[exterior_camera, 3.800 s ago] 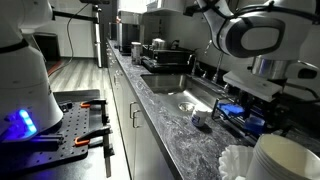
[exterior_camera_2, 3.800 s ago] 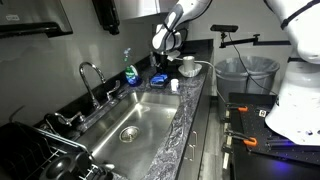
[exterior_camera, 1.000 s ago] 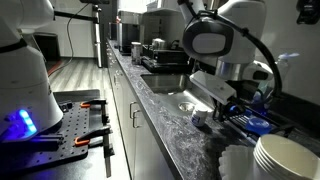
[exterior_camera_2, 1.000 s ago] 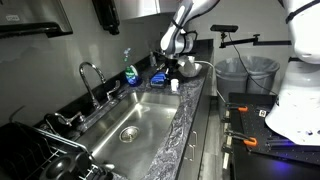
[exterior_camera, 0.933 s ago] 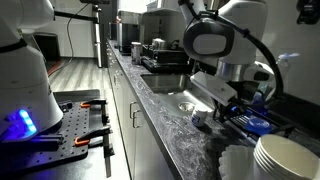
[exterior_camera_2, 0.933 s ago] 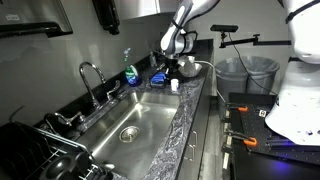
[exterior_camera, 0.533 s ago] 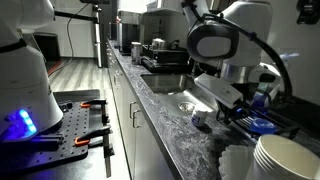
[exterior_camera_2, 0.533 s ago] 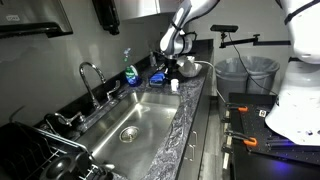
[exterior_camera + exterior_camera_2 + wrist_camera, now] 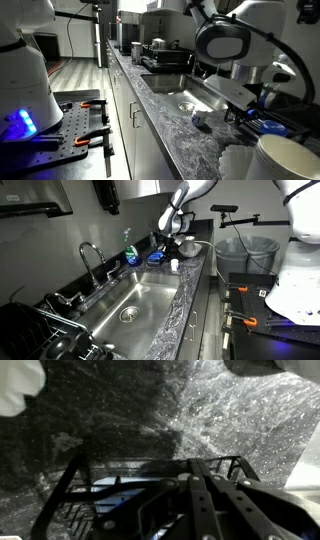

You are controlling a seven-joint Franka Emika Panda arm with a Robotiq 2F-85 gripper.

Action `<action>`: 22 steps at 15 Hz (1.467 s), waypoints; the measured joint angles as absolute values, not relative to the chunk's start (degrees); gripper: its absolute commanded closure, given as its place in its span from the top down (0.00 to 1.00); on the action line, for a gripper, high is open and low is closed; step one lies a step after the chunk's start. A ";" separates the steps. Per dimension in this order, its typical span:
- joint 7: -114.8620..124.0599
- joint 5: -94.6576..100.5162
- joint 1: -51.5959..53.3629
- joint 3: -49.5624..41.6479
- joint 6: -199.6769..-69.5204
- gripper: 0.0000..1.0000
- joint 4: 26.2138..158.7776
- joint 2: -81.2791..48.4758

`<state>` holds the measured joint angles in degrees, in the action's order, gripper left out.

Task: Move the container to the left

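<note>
fingers (image 9: 203, 500): clenched together, low over a black wire rack (image 9: 70, 485) in wrist view; grip on anything not discernible
arm (image 9: 178, 202): reaching down at far end of the marble tabletop (image 9: 184, 305), beyond the sink (image 9: 145, 285)
container (image 9: 158, 258): bright blue, round, small; at the far end of the tabletop, right under the wrist
container neighbours: bottle of blue liquid (image 9: 130, 250) to its left, stacked white bowls (image 9: 188, 247) to its right; apart from both
container vs rack: blue showing through the wires in wrist view; inside or behind, can't tell
small white cup (image 9: 174, 266): just near of the container, by the sink corner, not touching
faucet (image 9: 90, 260): left of the sink, well apart from the container
</note>
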<state>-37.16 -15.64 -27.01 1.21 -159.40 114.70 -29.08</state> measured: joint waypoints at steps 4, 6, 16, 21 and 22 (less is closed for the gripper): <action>-37.16 -15.64 -27.88 1.21 -159.40 0.00 111.50 -30.22; -37.12 -15.50 -28.22 1.20 -159.40 0.00 109.70 -30.77; -36.73 -13.73 -29.19 1.10 -159.35 0.00 111.03 -28.61; -36.66 -12.23 -28.88 -1.35 -158.17 0.00 120.61 -19.40; -36.70 -11.99 -28.73 -1.66 -158.02 0.00 121.69 -18.67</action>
